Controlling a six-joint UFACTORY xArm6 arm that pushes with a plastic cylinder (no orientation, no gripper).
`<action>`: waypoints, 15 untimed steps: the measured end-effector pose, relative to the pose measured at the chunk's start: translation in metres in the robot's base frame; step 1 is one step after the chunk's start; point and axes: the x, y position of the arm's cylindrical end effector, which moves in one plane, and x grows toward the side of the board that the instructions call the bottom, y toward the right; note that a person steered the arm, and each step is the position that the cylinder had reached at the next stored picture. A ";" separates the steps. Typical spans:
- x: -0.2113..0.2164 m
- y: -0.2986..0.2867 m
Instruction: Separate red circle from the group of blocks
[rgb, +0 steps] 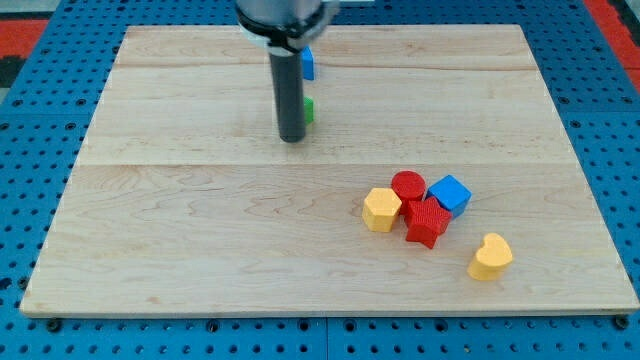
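The red circle (407, 185) lies in a tight group at the view's right of the board, touching a yellow block (381, 210) on its left, a blue cube (450, 193) on its right and a red block (428, 221) below it. A yellow heart (490, 257) sits apart, lower right of the group. My tip (292, 138) rests on the board in the upper middle, far to the upper left of the group, touching none of its blocks.
A blue block (308, 64) and a green block (308, 109) sit just right of the rod, partly hidden by it. The wooden board (200, 250) lies on a blue pegboard table.
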 end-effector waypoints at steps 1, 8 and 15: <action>0.008 0.102; 0.048 0.051; 0.055 0.226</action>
